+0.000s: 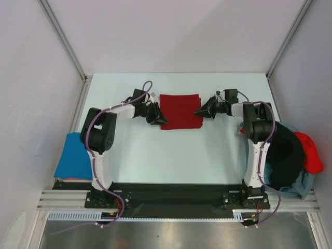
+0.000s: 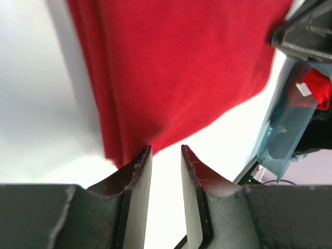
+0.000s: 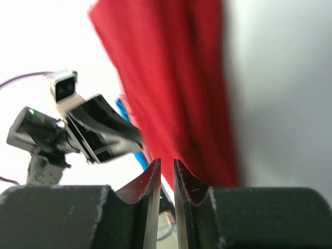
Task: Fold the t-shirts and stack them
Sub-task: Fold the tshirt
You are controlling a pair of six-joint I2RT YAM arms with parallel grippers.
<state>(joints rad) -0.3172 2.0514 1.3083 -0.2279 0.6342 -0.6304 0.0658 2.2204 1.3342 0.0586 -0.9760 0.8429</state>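
A dark red t-shirt (image 1: 180,111) lies folded into a flat rectangle at the far middle of the table. My left gripper (image 1: 162,120) is at its near left corner, with its jaws apart and empty; in the left wrist view (image 2: 166,148) the shirt's edge (image 2: 176,67) lies just beyond the fingertips. My right gripper (image 1: 198,112) is at the shirt's right edge, its jaws a narrow gap apart with nothing between them (image 3: 166,161); the shirt (image 3: 176,78) lies just ahead. A bright blue t-shirt (image 1: 74,155) lies folded at the left table edge.
A loose pile sits in a see-through plastic bin at the right table edge: a black shirt (image 1: 284,150) and a brighter red one (image 1: 310,150). White walls enclose the table on three sides.
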